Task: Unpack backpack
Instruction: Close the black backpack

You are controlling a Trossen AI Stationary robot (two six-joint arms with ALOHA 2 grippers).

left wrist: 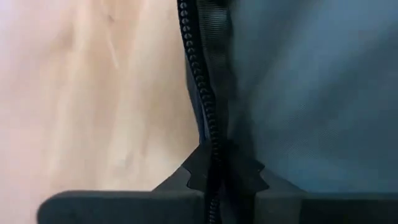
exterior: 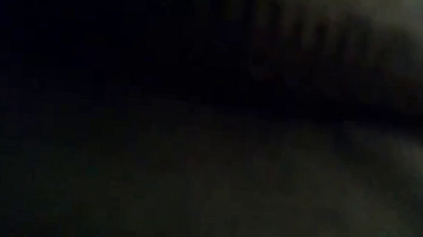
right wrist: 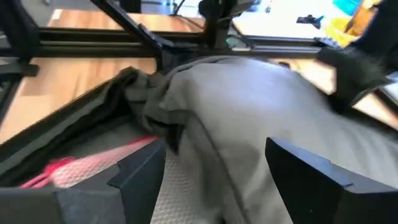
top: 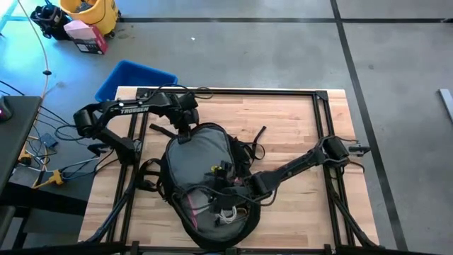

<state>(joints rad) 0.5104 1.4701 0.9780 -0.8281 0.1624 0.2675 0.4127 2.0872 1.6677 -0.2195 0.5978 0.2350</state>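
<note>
The backpack (top: 205, 180) lies flat on the middle of the wooden table (top: 283, 127), grey panel up. Your left gripper (left wrist: 214, 180) is clamped on the coiled zipper track (left wrist: 202, 81) at the bag's far edge. Your right gripper (right wrist: 214, 168) stands part open at the opening, beside a pink-edged pouch (right wrist: 87, 162). Expect the limp fabric to slide or the zipper to slip from the pinch if you pull hard.
</note>
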